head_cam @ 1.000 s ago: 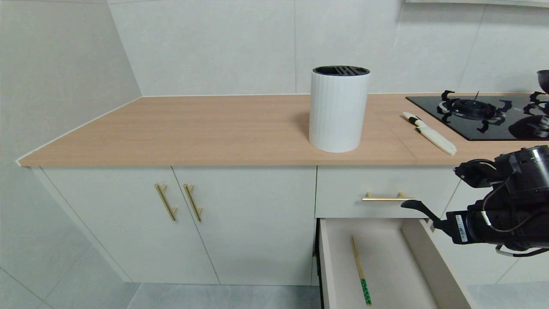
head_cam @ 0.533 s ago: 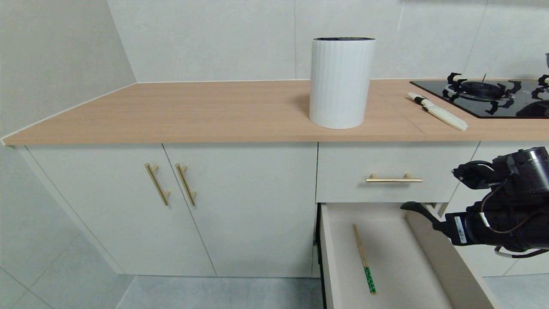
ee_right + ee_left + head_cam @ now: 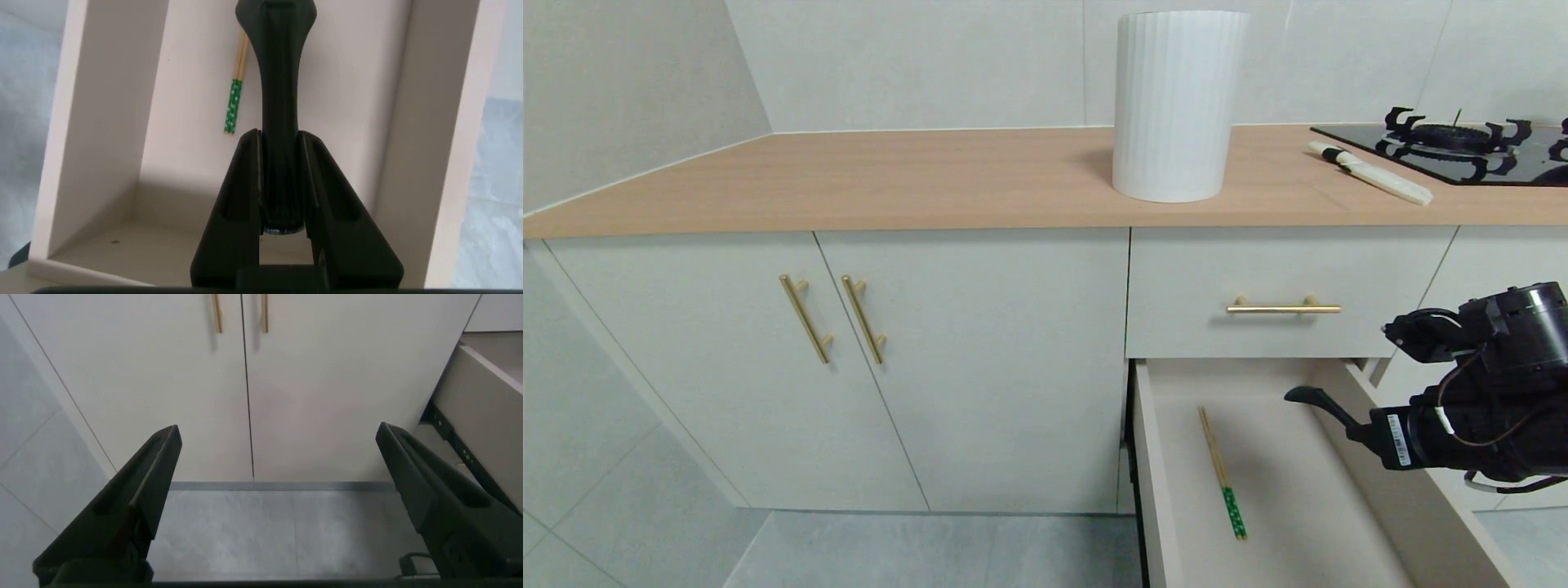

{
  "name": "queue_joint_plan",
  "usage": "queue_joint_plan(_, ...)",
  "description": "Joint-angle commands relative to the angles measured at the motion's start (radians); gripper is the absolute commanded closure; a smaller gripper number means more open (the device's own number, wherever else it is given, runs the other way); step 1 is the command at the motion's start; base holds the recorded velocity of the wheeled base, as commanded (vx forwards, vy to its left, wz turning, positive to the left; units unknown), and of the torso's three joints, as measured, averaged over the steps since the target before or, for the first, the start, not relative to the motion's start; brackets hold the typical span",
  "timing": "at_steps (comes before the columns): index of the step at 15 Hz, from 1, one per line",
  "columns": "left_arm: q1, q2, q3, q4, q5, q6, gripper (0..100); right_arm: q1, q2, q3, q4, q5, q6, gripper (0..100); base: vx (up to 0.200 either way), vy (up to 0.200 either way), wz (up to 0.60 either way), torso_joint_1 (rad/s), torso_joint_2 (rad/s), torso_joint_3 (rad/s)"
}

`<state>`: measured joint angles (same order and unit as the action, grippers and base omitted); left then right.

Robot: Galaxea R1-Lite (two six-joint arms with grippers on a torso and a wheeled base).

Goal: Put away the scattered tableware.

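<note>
Right gripper (image 3: 1300, 395): lower right of the head frame, over the right-hand part of the open drawer; its two fingers are closed on a long black utensil; likely placed there because the drawer is the drop spot for cutlery
Left gripper (image 3: 278, 498): fingers spread wide, holding nothing; it faces the floor and the cabinet doors (image 3: 343, 376), with the drawer's side nearby; probably parked clear of the work
Chopsticks (image 3: 1223, 474): a pair lying side by side on the drawer floor, lower centre-right of the head frame; pale wooden shafts, green dotted ends toward the bottom of the frame; apart from the drawer walls and from the closed fingers; judged already stowed
Drawer (image 3: 1150, 457): pulled out beneath a shut drawer front with a brass handle (image 3: 1282, 309); pale inside; open, I judge, either for more pieces or awaiting a push shut
Knife (image 3: 1372, 173): upper right of the head frame, flat on the wooden counter (image 3: 931, 175) between the white holder and the hob (image 3: 1454, 139); cream blade, dark band at the handle; seemingly a piece not yet put away
White holder (image 3: 1176, 106): tall ribbed cylinder upright on the counter, upper centre-right; a plausible home for the knife, though its top is out of sight
</note>
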<state>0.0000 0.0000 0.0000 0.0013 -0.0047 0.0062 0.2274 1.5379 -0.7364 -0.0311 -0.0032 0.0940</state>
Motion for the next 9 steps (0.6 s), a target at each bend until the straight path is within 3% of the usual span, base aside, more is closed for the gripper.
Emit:
queue_joint_plan(1,0.000,0.000,0.000,0.000,0.000,0.000,0,0.001,0.002,0.000,-0.001,0.000,-0.002,100,0.000,0.000,0.00,0.000,0.00,0.000)
queue_joint_plan(4,0.000,0.000,0.000,0.000,0.000,0.000,0,0.001,0.018,0.000,-0.007,0.005,-0.011,100,0.000,0.000,0.00,0.000,0.00,0.000)
queue_joint_plan(9,0.000,0.000,0.000,0.000,0.000,0.000,0,0.000,0.277,0.051,-0.280,-0.003,0.004,100,0.000,0.000,0.00,0.000,0.00,0.000)
